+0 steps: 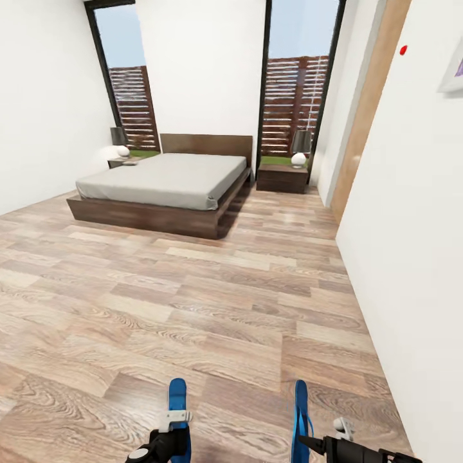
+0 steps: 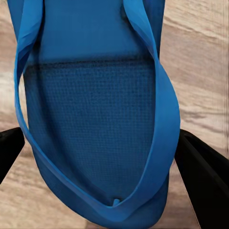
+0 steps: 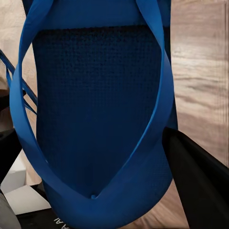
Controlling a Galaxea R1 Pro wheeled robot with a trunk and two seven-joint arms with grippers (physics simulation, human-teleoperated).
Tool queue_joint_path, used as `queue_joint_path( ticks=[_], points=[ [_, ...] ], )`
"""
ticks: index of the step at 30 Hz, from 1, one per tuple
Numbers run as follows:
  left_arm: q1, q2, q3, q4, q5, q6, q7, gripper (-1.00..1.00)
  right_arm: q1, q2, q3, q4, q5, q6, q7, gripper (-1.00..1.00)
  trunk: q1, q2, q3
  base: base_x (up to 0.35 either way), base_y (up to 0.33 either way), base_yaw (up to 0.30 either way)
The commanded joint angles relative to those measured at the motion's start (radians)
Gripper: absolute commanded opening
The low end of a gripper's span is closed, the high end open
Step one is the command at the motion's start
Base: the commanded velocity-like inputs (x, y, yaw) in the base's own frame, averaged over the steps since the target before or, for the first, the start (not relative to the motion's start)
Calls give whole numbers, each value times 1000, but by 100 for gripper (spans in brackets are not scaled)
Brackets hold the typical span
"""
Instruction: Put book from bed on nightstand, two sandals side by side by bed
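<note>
2 bright blue flat flip-flop sandals are off the floor, 1 in each claw, at the near edge of the head view. The left sandal point(image 1: 177, 399) is pinched by the left claw point(image 1: 172, 429); in the left wrist view that sandal point(image 2: 95, 119) sits between the 2 black fingers point(image 2: 205, 181), its thin thong strap looping over the textured sole. The right sandal point(image 1: 299, 415) is held edge-on by the right claw point(image 1: 315, 444); the right wrist view shows the sandal point(image 3: 100, 119) squeezed between the black fingers point(image 3: 200, 176).

Far across the light-brown wood-plank floor point(image 1: 193, 302) stands the low platform bed point(image 1: 164, 183) with its dark-brown wooden base and plain light-grey mattress. A low dark-brown wooden nightstand point(image 1: 281, 177) sits just right of the bed, carrying a small lamp point(image 1: 299, 149). Another nightstand point(image 1: 122, 161) shows at the bed's far left, also with a lamp point(image 1: 119, 141). 2 tall dark-framed windows point(image 1: 296, 83) flank the headboard.
</note>
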Motion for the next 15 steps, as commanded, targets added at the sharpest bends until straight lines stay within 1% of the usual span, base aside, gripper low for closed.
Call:
queue_joint_path(
  ticks=[1, 3, 9, 11, 15],
  points=[
    [0, 1, -4, 1, 9, -2, -1, -100, 0, 0, -9, -1, 3, 11, 4, -100, 0, 0, -1, 0, 0, -281],
    [0, 1, -4, 1, 9, -2, -1, -100, 0, 0, -9, -1, 3, 11, 4, -100, 0, 0, -1, 0, 0, -170],
    [0, 1, -4, 1, 9, -2, -1, -100, 0, 1, -9, -1, 4, 11, 4, -100, 0, 0, -1, 0, 0, -63],
    [0, 1, -4, 1, 9, -2, -1, -100, 0, 0, -9, -1, 4, 11, 4, -100, 0, 0, -1, 0, 0, -165],
    [0, 1, -4, 1, 9, -2, -1, -100, 0, 1, -9, -1, 4, 11, 5, -100, 0, 0, -1, 0, 0, -235]
  ],
)
